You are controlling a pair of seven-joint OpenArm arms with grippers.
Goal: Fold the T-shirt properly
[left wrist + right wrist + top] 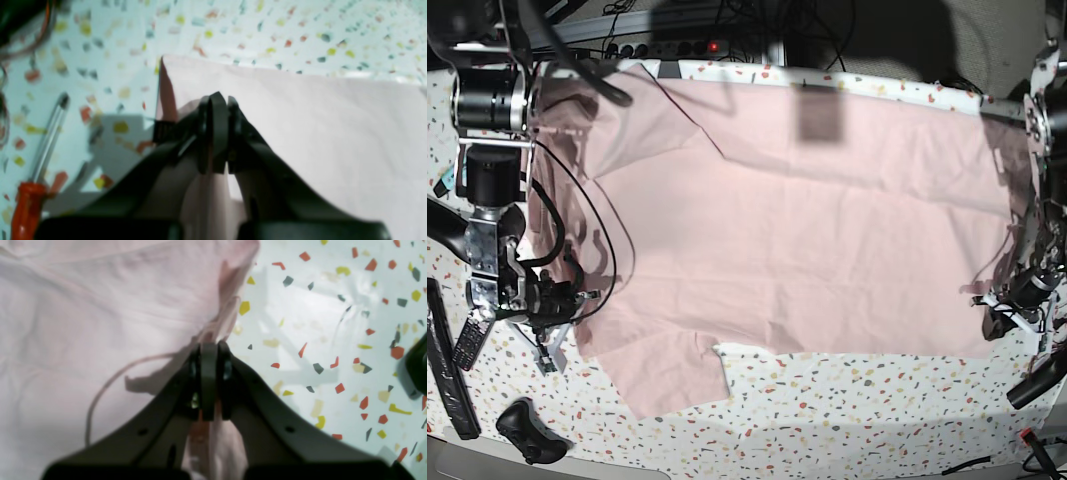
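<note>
The pale pink T-shirt (807, 230) lies spread flat, plain side up, over most of the speckled table (847, 410). Its sleeves are at the left of the base view and its hem at the right. My left gripper (222, 100) is shut on the shirt's hem a little in from its near corner, seen in the base view (999, 322). My right gripper (210, 348) is shut on the shirt's edge (83, 323) near the lower sleeve, seen in the base view (577, 305). A loose fold of cloth hangs below each gripper's jaws.
An orange-handled screwdriver (26, 200) lies on the table left of my left gripper. A remote (472, 342), a long black bar (447, 372) and a black device (527, 432) lie at the near left corner. Cables and a power strip (677, 45) run along the far edge.
</note>
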